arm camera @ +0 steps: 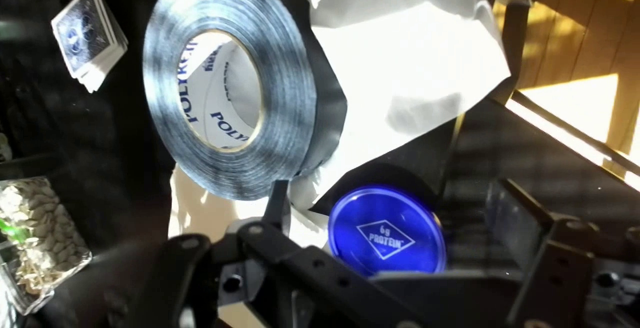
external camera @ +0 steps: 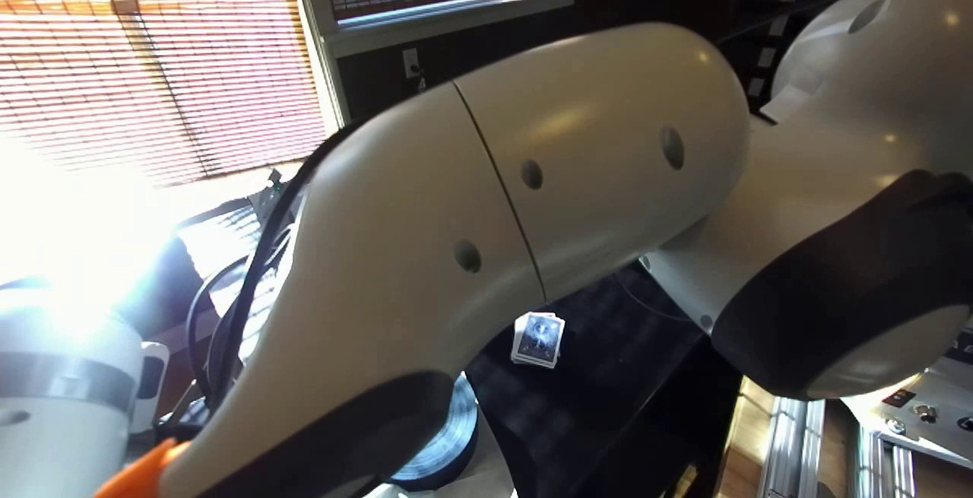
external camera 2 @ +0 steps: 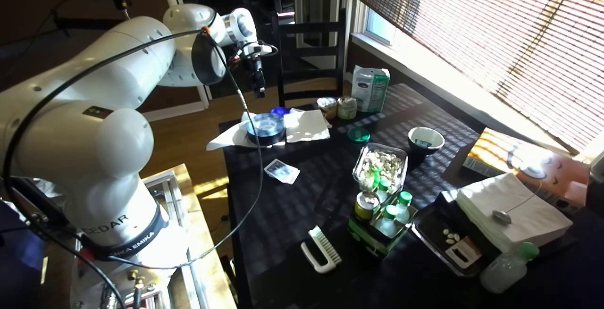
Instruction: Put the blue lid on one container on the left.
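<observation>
The jaws of the gripper (arm camera: 395,195) stand wide apart, and in the wrist view the blue lid (arm camera: 386,233) shows in the gap between them, close to its middle, with part of its lower edge hidden by the gripper's dark linkage. White print inside a diamond on the lid reads "6g PROTEIN". In an exterior view the fingers (external camera 2: 259,89) point down from above the level of the lid, apart from it. Whether the lid lies straight on the dark table (external camera 2: 292,205) or on something else, I cannot tell. Just beside it a large roll of tape (arm camera: 285,87) lies flat, with white paper (arm camera: 390,47) around it. On the far side of the tape from the lid lies a small stack of cards (arm camera: 85,32); tape and cards show in both exterior views. Past the paper, a short brownish container (external camera 2: 326,107) and a greenish container (external camera 2: 347,108) stand upright side by side, the brownish one nearer the lid. A pouch (external camera 2: 370,89) stands just behind them, and a green lid (external camera 2: 358,134) and a bowl (external camera 2: 421,152) are farther along the table.
</observation>
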Controlling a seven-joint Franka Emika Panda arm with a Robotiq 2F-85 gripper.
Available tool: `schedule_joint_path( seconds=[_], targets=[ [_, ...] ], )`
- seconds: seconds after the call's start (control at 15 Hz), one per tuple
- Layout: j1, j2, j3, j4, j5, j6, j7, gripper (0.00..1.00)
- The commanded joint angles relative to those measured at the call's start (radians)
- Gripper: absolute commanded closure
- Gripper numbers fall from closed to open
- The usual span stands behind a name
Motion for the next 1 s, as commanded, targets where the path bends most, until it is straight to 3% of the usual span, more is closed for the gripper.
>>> schedule_joint_path(
  seconds=[0.0,0.93],
  targets=[
    [0.016,0.032,-0.037,0.0,-0.027,0.066,0.033,0.0],
    [0.054,0.08,-0.102,0.0,-0.096,0.132,0.019,0.02]
  ],
)
